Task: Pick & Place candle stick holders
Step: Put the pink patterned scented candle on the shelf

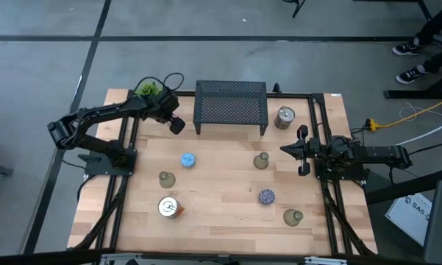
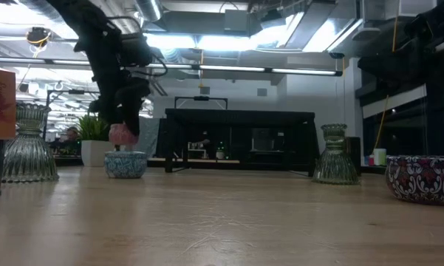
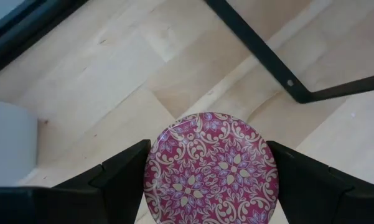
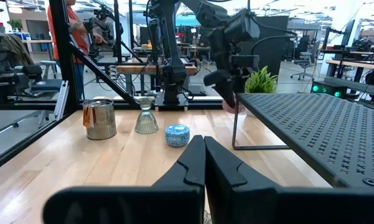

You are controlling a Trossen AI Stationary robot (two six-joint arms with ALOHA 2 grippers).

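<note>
One pink holder (image 3: 211, 168), patterned face up, between left end effector (image 3: 208, 180) fingers.

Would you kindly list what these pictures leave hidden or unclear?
- Pink holder: its near edge is cut off in the left wrist view; the left claw covers it in the high view.
- Pink holder's exact height above the table: unclear.
- Right claw waits shut.

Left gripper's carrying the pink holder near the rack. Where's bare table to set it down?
The left gripper holds the pink holder beside the wire rack. Bare wood lies in front of the rack, between the light blue holder and the glass holder. The plant crowds the back left corner.
</note>
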